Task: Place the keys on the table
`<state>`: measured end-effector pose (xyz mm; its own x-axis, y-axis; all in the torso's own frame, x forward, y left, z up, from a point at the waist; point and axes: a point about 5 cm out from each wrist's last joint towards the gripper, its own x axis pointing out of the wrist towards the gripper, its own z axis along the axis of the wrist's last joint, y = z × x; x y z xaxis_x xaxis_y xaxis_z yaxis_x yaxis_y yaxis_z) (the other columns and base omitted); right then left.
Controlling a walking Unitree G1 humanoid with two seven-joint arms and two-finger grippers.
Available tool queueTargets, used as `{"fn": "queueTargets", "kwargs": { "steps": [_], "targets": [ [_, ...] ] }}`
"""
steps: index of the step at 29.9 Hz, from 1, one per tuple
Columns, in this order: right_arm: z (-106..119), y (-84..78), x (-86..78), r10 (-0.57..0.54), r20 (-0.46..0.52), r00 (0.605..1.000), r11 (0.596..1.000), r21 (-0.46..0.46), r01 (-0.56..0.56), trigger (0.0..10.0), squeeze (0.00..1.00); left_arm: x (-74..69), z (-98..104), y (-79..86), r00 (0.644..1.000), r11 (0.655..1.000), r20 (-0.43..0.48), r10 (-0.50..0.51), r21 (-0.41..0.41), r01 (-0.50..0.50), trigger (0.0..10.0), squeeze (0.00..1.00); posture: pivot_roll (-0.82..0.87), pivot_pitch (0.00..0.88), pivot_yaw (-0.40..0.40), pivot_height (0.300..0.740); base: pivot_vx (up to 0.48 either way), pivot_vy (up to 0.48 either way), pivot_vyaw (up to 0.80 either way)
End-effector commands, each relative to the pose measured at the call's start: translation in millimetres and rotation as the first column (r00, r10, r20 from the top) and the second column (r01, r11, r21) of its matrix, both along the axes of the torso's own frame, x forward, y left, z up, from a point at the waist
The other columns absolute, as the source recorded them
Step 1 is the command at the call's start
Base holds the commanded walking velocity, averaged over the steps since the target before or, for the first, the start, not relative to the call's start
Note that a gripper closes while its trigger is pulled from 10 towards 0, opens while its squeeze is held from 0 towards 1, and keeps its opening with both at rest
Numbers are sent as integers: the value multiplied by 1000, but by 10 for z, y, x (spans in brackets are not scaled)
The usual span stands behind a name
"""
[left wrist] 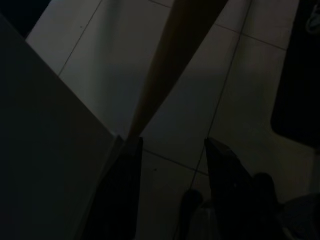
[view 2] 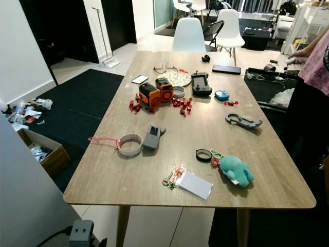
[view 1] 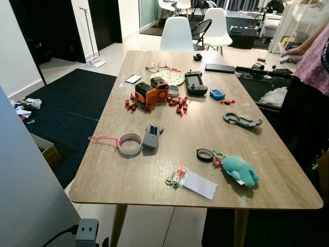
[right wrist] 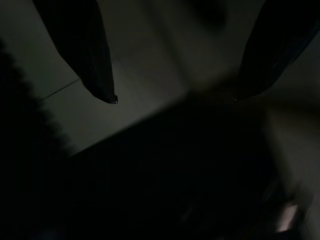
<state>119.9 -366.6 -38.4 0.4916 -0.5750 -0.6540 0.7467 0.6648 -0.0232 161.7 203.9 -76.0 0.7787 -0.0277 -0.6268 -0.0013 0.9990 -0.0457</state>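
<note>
Keys (view 1: 175, 178): we log one small bunch with red and green tags on a metal ring, lying flat on the wooden desk (view 1: 118, 175) near its front edge, touching the white card (view 1: 199, 184).

Left gripper (left wrist: 172, 150) hangs idle, pointing down, two black fingers (left wrist: 125, 190) spread apart, nothing between them. Right gripper (right wrist: 175, 97) likewise hangs low in shade, fingers (right wrist: 95, 60) wide apart, empty.
</note>
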Motion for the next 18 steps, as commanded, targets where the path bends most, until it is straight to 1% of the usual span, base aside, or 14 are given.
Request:
{"fn": "queueTargets", "kwargs": {
  "steps": [1,2,3,5,6,7,8,9,10,11,13,14,16,18],
  "targets": [
    [42,-64,-7,12,-11,1000,1000,-20,-12,10000,0,-36,-14,35,1000,1000,-15,12,6,-12,10000,0,50,61,-14,740,0,0,0],
    [-279,451,-25,316,-180,932,949,77,-307,10000,0,-39,-22,28,1000,1000,-23,13,6,-13,10000,0,55,61,-15,740,0,0,0],
    [-376,656,-29,450,-232,862,893,112,-435,10000,0,-40,-26,25,1000,1000,-28,13,6,-13,10000,0,57,57,-14,740,0,0,0],
    [-376,656,-29,450,-232,862,893,112,-435,10000,0,-40,-26,25,1000,1000,-28,13,6,-13,10000,0,57,57,-14,740,0,0,0],
    [-438,815,-27,556,-260,790,831,138,-539,10000,0,-41,-29,22,999,1000,-31,13,5,-13,10000,0,57,57,-13,740,0,0,0],
    [-438,815,-27,556,-260,790,831,138,-539,10000,0,-41,-29,22,999,1000,-31,13,5,-13,10000,0,57,57,-13,740,0,0,0],
    [-494,974,-20,608,-256,751,794,169,-584,10000,0,-47,-37,15,999,1000,-40,10,5,-10,10000,0,58,53,-8,740,0,0,0],
    [-531,1095,-10,636,-250,730,771,191,-607,10000,0,-54,-44,11,999,1000,-48,5,4,-5,10000,0,55,50,-3,740,0,0,0],
    [-531,1095,-10,636,-250,730,771,191,-607,10000,0,-54,-44,11,999,1000,-48,5,4,-5,10000,0,55,50,-3,740,0,0,0],
    [-552,1169,-4,649,-244,720,761,204,-616,10000,0,-59,-49,8,999,1000,-54,1,4,-1,10000,0,51,49,-1,740,0,0,0],
    [-552,1169,-4,649,-244,720,761,204,-616,10000,0,-59,-49,8,999,1000,-54,1,4,-1,10000,0,51,49,-1,740,0,0,0],
    [-573,1251,7,656,-238,716,755,218,-619,10000,0,-66,-55,6,998,1000,-62,-3,3,4,10000,0,50,45,0,740,0,0,0],
    [-573,1251,7,656,-238,716,755,218,-619,10000,0,-66,-55,6,998,1000,-62,-3,3,4,10000,0,50,45,0,740,0,0,0],
    [-587,1316,23,656,-231,719,755,228,-616,10000,0,-71,-61,6,998,1000,-69,-7,1,8,10000,0,50,47,3,740,0,0,0]
  ]
}}
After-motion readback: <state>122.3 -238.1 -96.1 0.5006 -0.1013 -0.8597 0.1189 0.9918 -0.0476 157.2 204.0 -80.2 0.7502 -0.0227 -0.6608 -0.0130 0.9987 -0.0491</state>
